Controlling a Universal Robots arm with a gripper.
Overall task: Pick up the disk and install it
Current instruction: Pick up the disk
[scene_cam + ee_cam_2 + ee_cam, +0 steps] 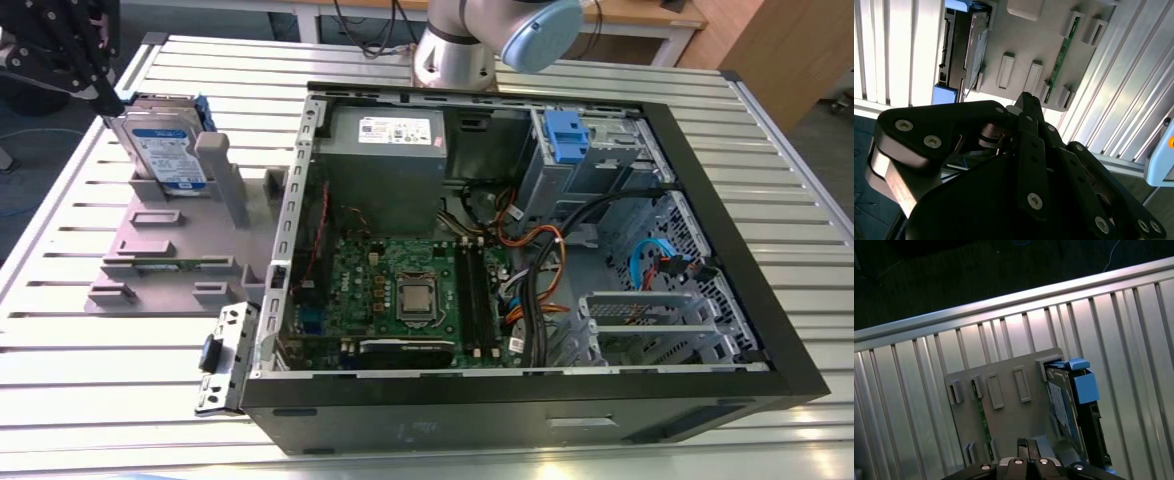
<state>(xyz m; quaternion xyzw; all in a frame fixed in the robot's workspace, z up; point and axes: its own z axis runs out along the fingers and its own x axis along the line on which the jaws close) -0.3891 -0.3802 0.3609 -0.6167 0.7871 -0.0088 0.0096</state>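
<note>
The gripper [1025, 96] was clenched on nothing, its fingertips together, and it hung near the upper edge of the disk [163, 150] without touching it. The disk stood on edge in a slot of the stand [174, 255] below the gripper, probably so that its top offered a grasp. Its white-and-blue label showed on one face, with print too small to tell.

shiny ribbed metal table [80, 380], matt grey plastic stand [174, 262], disk [167, 155] framed in blue plastic.
</note>
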